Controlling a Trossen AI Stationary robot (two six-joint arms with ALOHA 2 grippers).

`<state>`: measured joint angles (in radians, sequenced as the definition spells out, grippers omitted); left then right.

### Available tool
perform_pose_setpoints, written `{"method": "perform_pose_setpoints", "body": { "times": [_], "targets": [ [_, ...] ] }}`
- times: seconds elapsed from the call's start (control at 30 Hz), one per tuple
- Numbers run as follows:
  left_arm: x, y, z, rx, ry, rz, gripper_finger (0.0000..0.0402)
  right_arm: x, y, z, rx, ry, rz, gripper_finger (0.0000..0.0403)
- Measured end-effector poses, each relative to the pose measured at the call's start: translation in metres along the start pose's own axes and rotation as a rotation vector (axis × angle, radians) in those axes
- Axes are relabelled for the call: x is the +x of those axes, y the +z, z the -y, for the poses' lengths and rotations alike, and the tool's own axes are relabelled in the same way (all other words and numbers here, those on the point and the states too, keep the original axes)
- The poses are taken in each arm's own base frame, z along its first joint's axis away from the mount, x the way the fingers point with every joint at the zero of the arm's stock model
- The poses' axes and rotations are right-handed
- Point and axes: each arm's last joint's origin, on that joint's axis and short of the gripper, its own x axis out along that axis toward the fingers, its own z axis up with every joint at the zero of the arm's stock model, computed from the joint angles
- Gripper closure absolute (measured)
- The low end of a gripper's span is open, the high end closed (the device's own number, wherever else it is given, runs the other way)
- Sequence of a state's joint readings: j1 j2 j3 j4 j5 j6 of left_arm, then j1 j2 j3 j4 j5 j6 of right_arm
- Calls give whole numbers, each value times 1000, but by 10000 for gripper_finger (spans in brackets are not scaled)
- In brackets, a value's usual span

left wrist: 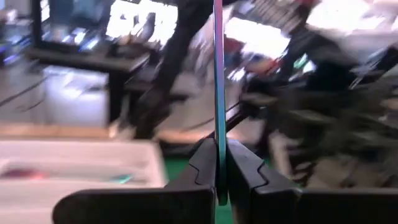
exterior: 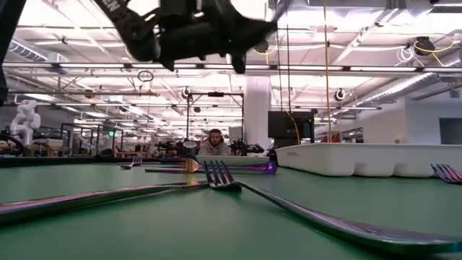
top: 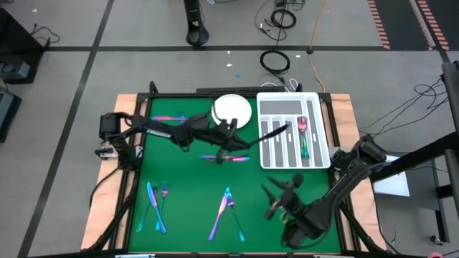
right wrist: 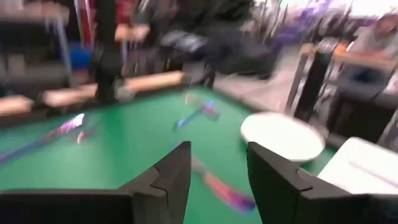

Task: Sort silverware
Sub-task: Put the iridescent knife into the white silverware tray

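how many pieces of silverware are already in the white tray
2 that I can see: a pink spoon and a teal piece, both in one slot of the tray. The left arm may hide others.

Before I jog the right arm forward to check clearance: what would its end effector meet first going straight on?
Probably the left arm, held over the green mat just ahead of the open right end effector. Beyond it sits the white plate. Depth is unclear, but it should pass above the utensils on the mat.

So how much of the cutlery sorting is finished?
Barely begun: two iridescent pink-teal pieces lie in the white slotted tray. The left gripper is shut on a slim iridescent utensil. Pieces on the green mat remain, and the open right gripper holds nothing.
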<state>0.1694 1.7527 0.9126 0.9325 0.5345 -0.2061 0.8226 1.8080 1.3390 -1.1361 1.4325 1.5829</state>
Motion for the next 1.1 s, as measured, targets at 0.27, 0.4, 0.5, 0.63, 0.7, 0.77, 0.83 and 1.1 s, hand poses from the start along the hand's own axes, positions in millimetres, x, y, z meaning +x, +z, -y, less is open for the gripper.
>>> {"method": "perform_pose_setpoints", "body": {
  "times": [0.27,0.4,0.5,0.63,0.7,0.77,0.83,1.1],
  "targets": [
    [-3,-20,42,20,3,167,389,17,-3,40,185,-44,139,261],
    [6,-22,51,57,51,152,389,33,2,40,188,-98,144,261],
    [7,-25,52,51,97,137,389,39,11,38,160,-126,145,261],
    [7,-31,49,26,216,96,389,46,29,31,89,-156,141,261],
    [7,-33,47,20,256,78,389,50,38,28,77,-172,143,261],
    [8,-32,48,23,261,88,389,57,46,27,71,-196,141,261],
    [8,-31,50,29,274,102,389,65,50,27,90,-223,144,261],
    [8,-30,50,29,349,124,389,82,52,29,140,-274,146,261]
  ]
}}
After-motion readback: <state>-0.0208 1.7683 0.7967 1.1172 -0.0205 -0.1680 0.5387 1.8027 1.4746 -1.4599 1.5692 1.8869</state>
